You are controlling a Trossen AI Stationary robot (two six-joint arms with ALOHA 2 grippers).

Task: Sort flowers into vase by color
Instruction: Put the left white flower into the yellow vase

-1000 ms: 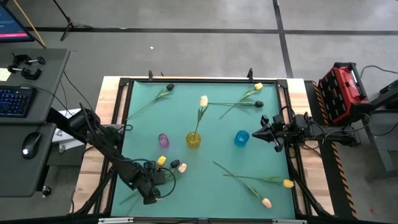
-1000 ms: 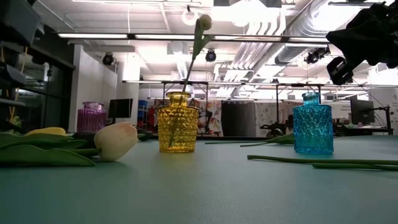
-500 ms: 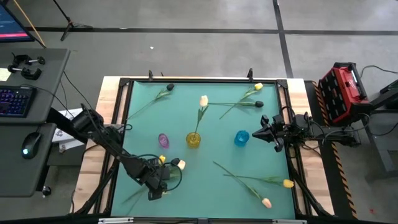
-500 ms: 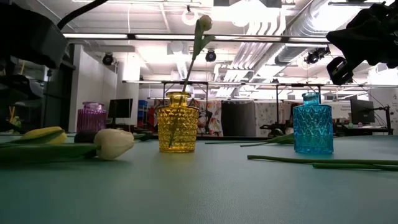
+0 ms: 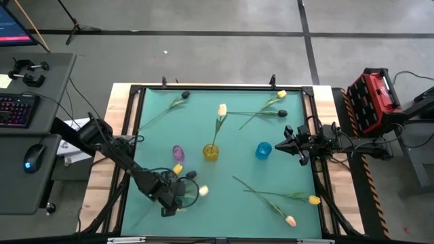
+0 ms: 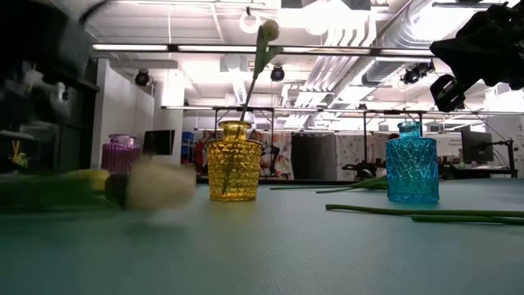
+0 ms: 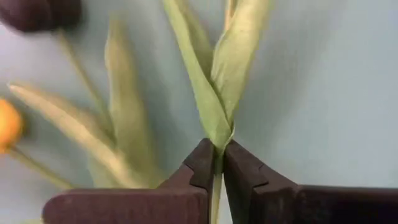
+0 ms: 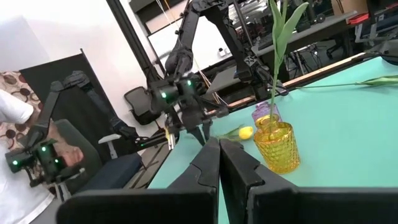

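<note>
left gripper [image 7: 217, 163] clenched on a cream tulip's stem [image 7: 216, 186] just below its leaves [image 7: 217, 74]; lifts best slowly, clear of neighbouring stems.

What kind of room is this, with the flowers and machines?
Most likely a robotics lab or workshop. A framed green table carries two robot arms, a desk with a keyboard stands beside it, and the low view shows exposed ceiling ducts and more equipment behind.

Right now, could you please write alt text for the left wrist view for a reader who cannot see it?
The left gripper is shut on a thin green flower stem just below its pointed leaves, above the green table. More leaves lie beside it, with a dark bud and a yellow bud at the picture's edge.
</note>
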